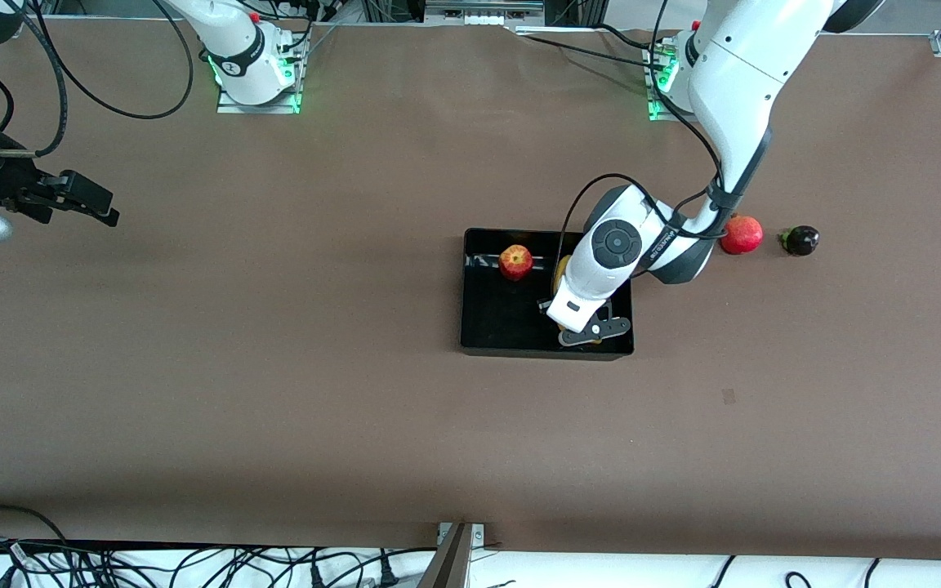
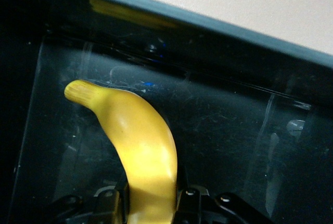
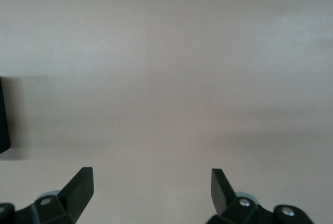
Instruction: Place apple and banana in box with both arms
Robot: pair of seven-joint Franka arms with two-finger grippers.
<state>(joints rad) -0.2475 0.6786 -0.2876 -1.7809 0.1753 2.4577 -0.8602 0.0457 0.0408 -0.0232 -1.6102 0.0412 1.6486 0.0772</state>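
Observation:
The black box (image 1: 511,314) sits mid-table. The apple (image 1: 515,262) lies in it, in the corner farther from the front camera, toward the right arm's end. My left gripper (image 1: 590,332) reaches down into the box at the left arm's end. It is shut on the yellow banana (image 2: 140,141), holding it low over the box floor (image 2: 234,130). In the front view only a bit of the banana (image 1: 560,268) shows beside the wrist. My right gripper (image 1: 86,200) is open and empty, up over bare table at the right arm's end; its wrist view (image 3: 152,182) shows tabletop and a bit of the black box at the left edge.
A red pomegranate (image 1: 742,234) and a small dark fruit (image 1: 800,240) lie on the table outside the box, toward the left arm's end. The box wall (image 2: 208,31) rises close to the banana's tip. Cables run along the table's front edge.

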